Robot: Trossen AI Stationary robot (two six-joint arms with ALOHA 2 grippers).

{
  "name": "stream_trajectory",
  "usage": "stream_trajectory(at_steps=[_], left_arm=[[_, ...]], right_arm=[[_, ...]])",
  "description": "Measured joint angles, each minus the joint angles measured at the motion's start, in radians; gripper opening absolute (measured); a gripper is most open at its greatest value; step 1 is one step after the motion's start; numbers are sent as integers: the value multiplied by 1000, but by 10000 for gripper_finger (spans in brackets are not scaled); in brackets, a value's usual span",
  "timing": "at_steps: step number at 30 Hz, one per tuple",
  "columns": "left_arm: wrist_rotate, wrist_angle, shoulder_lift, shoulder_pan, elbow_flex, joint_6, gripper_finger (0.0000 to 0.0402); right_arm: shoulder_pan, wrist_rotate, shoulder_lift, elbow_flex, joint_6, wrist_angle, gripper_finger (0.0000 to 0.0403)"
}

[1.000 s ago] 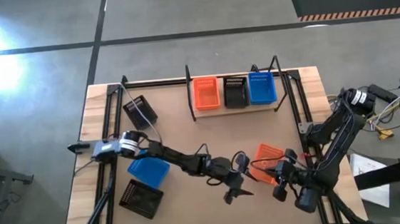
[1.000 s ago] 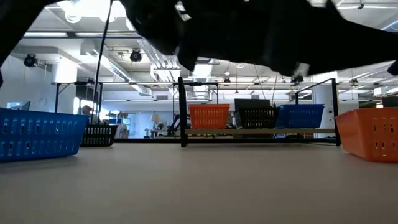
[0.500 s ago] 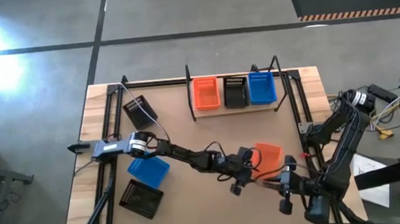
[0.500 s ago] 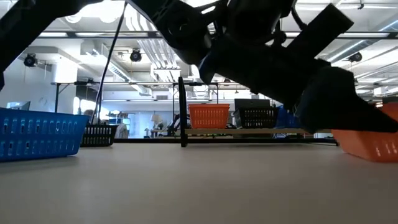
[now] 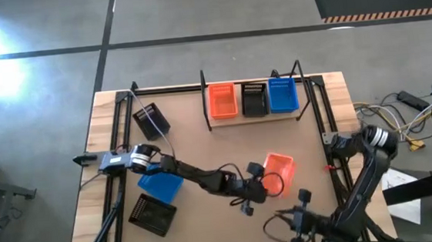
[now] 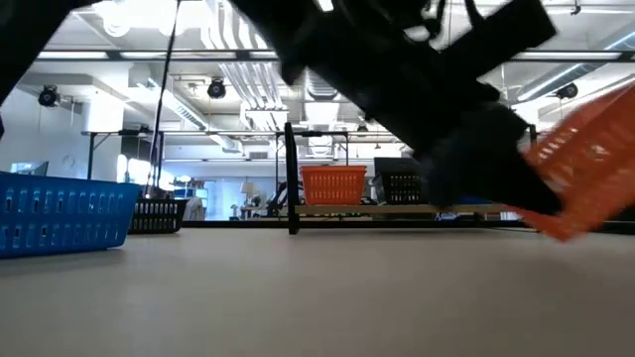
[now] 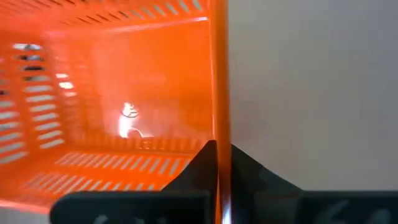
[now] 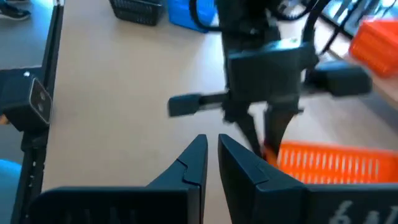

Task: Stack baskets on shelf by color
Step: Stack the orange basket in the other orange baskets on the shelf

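Note:
My left gripper (image 5: 257, 182) is shut on an orange basket (image 5: 280, 170) right of the table's middle. In the low view this basket (image 6: 587, 164) is tilted. The shelf (image 5: 254, 119) at the far edge carries an orange basket (image 5: 222, 101), a black one (image 5: 254, 100) and a blue one (image 5: 282, 94), side by side. On the table's left are a black basket (image 5: 152, 120), a blue one (image 5: 161, 185) and another black one (image 5: 152, 215). My right gripper (image 8: 211, 152) is shut and empty near the front right edge. My left gripper pinches one side wall of the orange basket at its rim (image 7: 219, 118), one finger inside the basket and one outside. The fingers come from the table's left. The basket is tilted, the side away from the fingers higher; I cannot tell whether its lowest corner (image 6: 566, 236) touches the table.
Black rails (image 5: 320, 113) run along the table's edges, and the shelf has thin black end frames (image 5: 299, 76). Bare tabletop (image 5: 202, 145) lies between the shelf and the held basket. Cables (image 5: 274, 226) loop by the right arm at the front edge.
My left gripper has gone down and toward the far edge to the orange basket and shut on its wall. The basket, which stood flat, is now tipped up and shifted slightly toward the table's left. My right gripper has drawn back toward the near edge.

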Motion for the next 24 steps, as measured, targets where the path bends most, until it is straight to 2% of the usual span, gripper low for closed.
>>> stream_trajectory(at_steps=[6,11,14,17,20,24], left_arm=[[-293,-304,-135,-59,-26,-43,0],[-416,-519,-275,-71,-87,-146,0],[-425,-596,-363,-41,-108,-225,0],[-375,-638,-441,13,-109,-262,0],[-355,-642,-489,82,-108,-216,0],[-335,-649,-510,212,-93,-136,0]], right_arm=[[37,43,134,133,-75,-13,31],[78,152,212,244,-212,-14,31],[102,234,244,286,-298,-16,31],[115,304,264,298,-331,-16,31],[120,346,277,295,-323,-29,31],[119,349,277,283,-304,-33,31]])
